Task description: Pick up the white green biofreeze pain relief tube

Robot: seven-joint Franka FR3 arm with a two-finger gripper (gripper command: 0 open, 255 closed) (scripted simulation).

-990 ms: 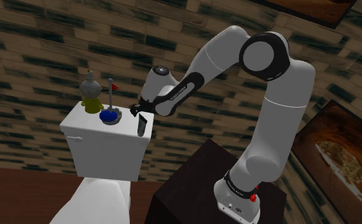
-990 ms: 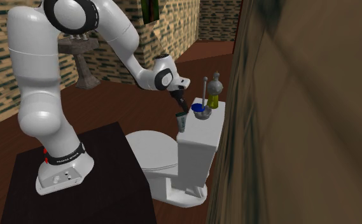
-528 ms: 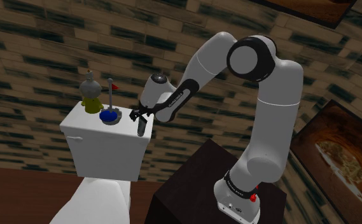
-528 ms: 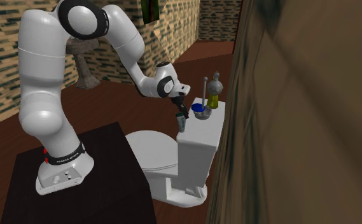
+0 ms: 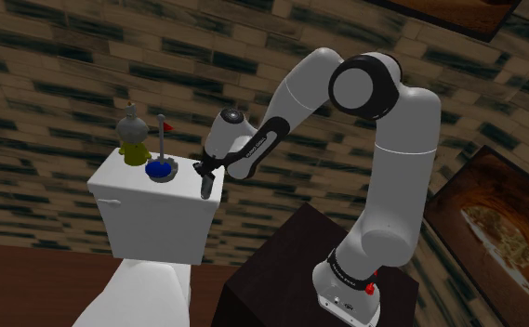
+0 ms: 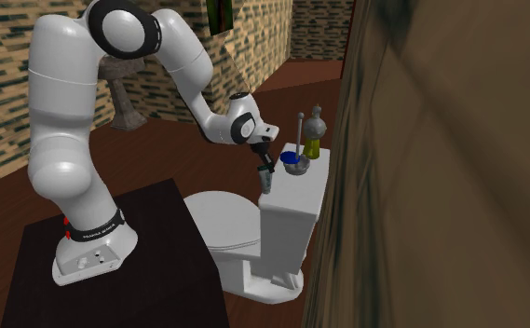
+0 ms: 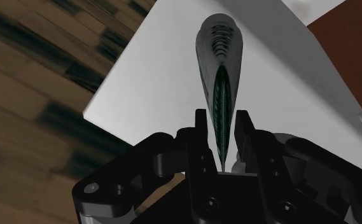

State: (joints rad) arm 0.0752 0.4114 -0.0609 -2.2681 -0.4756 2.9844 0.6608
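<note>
On the smooth white toilet tank (image 5: 151, 212), the pincer (image 7: 221, 117) stands spread around a tapered grey-green tube (image 7: 215, 57).

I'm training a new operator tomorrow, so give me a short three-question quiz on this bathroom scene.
1. True or false: the dark grey-green tapered tube stands upright on the white toilet tank.
2. What sits nearest the tube on the tank? A) the small blue bowl B) a red mug C) a soap bar
3. Where is the black pincer relative to the tube?
Key: 1 true; 2 A; 3 astride the tube's narrow top end.
</note>
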